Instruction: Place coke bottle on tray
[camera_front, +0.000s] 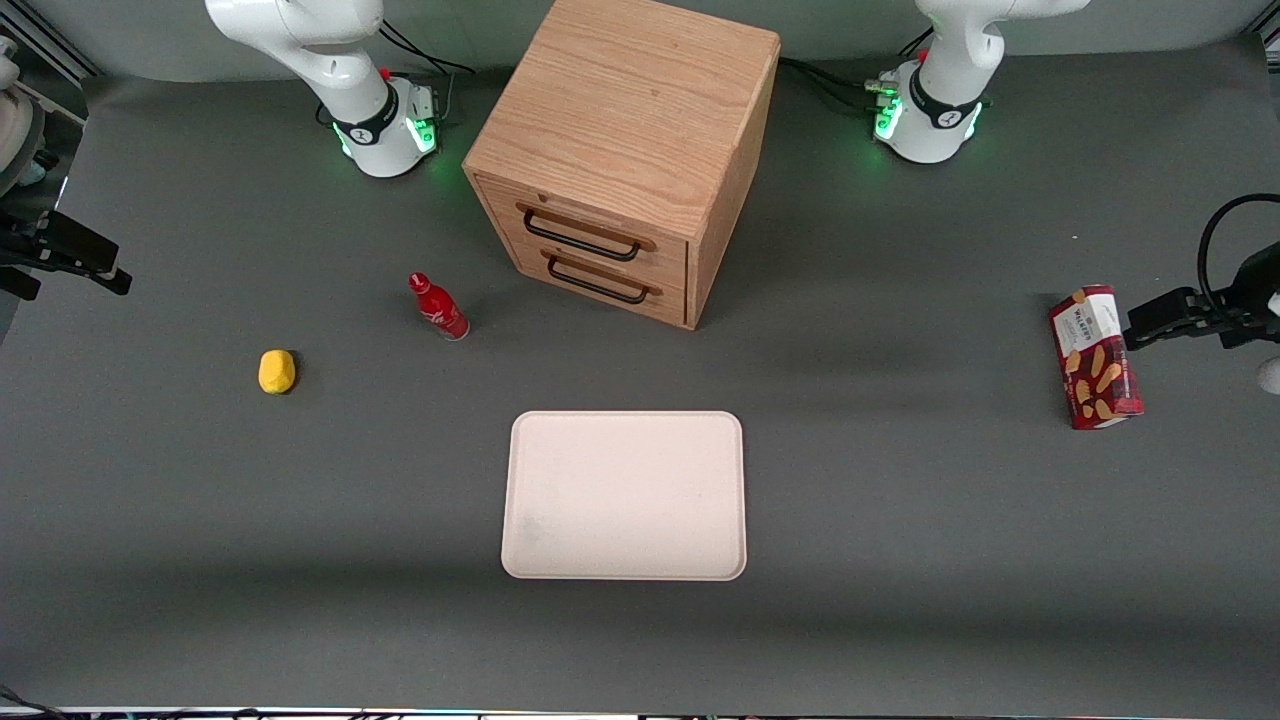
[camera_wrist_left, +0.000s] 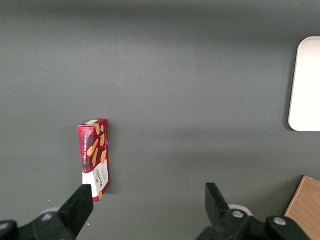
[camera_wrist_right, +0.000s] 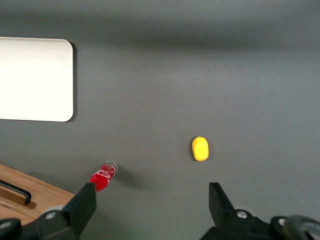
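The coke bottle (camera_front: 438, 308), small and red with white script, stands upright on the grey table beside the cabinet's drawer front, toward the working arm's end. It also shows in the right wrist view (camera_wrist_right: 102, 176), close to one finger (camera_wrist_right: 85, 206) but well below it. The pale cream tray (camera_front: 625, 495) lies flat and bare, nearer the front camera than the cabinet, and shows in the right wrist view (camera_wrist_right: 35, 80). My right gripper (camera_front: 62, 268) hangs above the working arm's end of the table, open wide and empty (camera_wrist_right: 152, 202), apart from the bottle.
A wooden two-drawer cabinet (camera_front: 625, 150) stands farther from the camera than the tray. A small yellow lemon-like object (camera_front: 277, 371) lies between the bottle and my gripper. A red snack box (camera_front: 1095, 357) lies toward the parked arm's end.
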